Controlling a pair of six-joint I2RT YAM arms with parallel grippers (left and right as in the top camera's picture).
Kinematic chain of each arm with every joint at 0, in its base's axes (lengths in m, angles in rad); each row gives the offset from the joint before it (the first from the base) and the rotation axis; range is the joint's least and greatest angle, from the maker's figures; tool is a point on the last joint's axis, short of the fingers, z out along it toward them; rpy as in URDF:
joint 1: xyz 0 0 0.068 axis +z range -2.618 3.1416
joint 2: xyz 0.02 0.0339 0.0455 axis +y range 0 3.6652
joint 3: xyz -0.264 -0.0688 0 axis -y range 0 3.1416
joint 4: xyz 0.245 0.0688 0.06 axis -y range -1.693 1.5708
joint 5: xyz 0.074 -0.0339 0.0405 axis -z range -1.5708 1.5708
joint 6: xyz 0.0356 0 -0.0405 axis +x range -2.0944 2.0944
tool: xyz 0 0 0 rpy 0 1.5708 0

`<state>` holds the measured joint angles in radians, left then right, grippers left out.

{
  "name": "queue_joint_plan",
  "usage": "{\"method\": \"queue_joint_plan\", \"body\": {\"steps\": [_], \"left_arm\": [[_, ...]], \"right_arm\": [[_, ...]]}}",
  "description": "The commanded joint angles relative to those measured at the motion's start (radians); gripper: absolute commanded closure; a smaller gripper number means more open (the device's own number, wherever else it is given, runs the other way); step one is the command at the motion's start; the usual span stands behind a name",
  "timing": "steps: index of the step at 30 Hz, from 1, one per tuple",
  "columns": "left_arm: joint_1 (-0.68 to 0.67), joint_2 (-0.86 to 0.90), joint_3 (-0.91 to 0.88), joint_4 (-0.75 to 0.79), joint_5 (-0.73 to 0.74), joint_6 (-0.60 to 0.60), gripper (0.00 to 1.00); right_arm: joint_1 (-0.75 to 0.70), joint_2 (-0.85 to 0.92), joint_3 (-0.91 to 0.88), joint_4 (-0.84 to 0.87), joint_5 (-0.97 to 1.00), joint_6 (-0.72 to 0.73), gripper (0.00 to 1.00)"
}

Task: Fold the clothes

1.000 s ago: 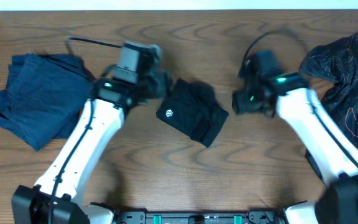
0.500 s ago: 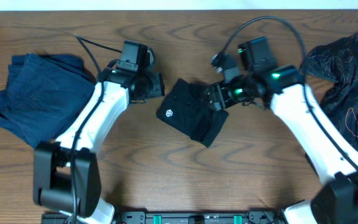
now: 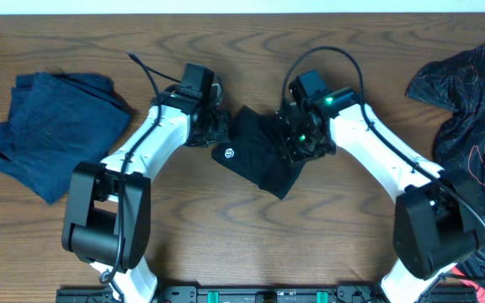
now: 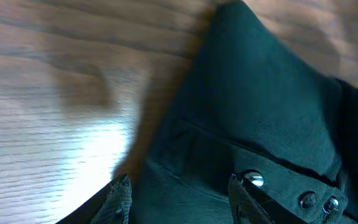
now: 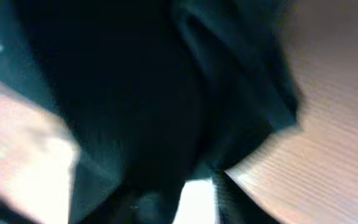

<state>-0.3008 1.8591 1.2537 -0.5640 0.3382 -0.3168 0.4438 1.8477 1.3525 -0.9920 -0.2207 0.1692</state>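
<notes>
Black garment [image 3: 258, 160] is bracketed by both grippers, presumably for a joint fold; left gripper [image 4: 179, 190] is held parted over its edge, while closure of right gripper [image 3: 297, 145] cannot be determined.

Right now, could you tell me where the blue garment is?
In the overhead view, the blue garment lies far left on the table, outside the left arm and apart from the black garment.

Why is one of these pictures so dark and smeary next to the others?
Right wrist view: heavily blurred, the black garment fills it almost featureless. Left wrist view: sharper, metal snaps readable, bright glare on the table. Overhead view: evenly lit, crisp.
</notes>
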Motion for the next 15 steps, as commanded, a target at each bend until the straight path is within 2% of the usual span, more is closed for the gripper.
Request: {"method": "queue_joint_plan", "body": {"steps": [1, 2, 3, 9, 15], "left_arm": [[-0.016, 0.012, 0.011, -0.007, 0.012, 0.009, 0.48], [-0.017, 0.012, 0.012, -0.011, 0.012, 0.009, 0.48], [-0.018, 0.012, 0.011, -0.016, 0.008, 0.009, 0.48], [-0.018, 0.012, 0.004, -0.093, -0.101, 0.009, 0.48], [-0.018, 0.012, -0.051, -0.098, -0.104, 0.008, 0.48]], "right_arm": [[0.008, 0.008, -0.007, -0.028, 0.161, 0.089, 0.87], [0.008, 0.008, -0.007, -0.036, 0.161, 0.089, 0.95], [0.008, 0.008, -0.007, -0.045, 0.161, 0.089, 0.99], [0.008, 0.008, -0.007, -0.148, 0.161, 0.115, 0.99], [0.005, 0.008, -0.007, -0.243, 0.186, 0.116, 0.98]]}}
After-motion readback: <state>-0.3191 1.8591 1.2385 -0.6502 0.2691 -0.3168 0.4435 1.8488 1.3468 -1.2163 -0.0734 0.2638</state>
